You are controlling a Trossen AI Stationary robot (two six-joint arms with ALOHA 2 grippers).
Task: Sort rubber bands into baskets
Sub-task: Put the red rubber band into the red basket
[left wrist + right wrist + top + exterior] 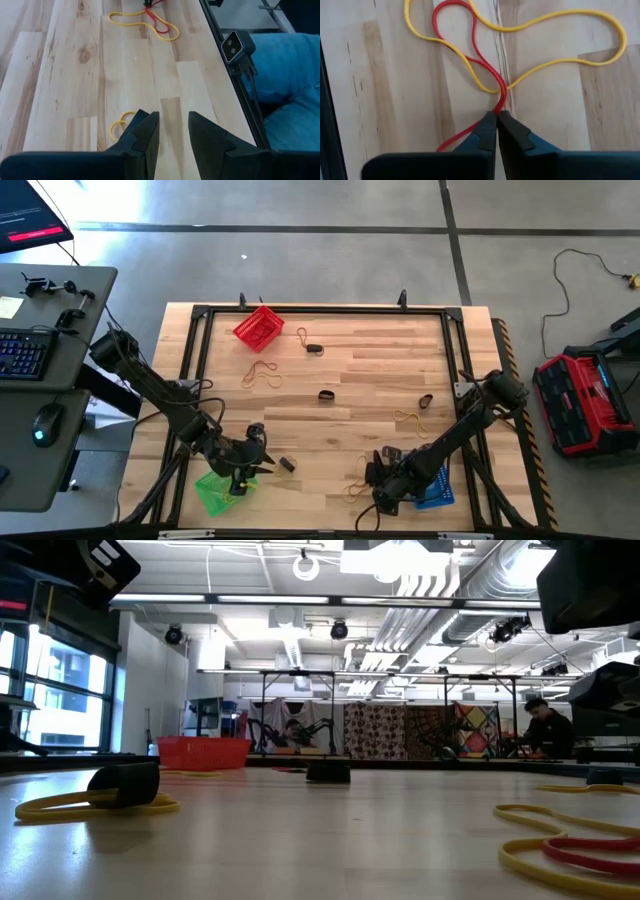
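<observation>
My right gripper [496,114] is at the near right of the table, beside the blue basket [437,492], shut on a red rubber band [451,30]. The red band lies tangled with a yellow band [560,17] on the wood. My left gripper [173,124] hangs open over the near left, just right of the green basket [212,492], with nothing between its fingers. A small yellow band [119,126] lies partly under it. The red basket [258,328] stands at the far left. My right gripper pinches the red band's near end [498,106] between its two fingertips, just short of where the yellow band crosses it. The fingers come steeply from above. The rest of the red loop lies slack on the table; a short stretch trails back under the fingers.
Loose bands are scattered over the table: a yellow one [262,375], black ones [326,394] [425,401] [288,464], another yellow [410,420], and some by the red basket [308,343]. A black frame [455,360] borders the table.
</observation>
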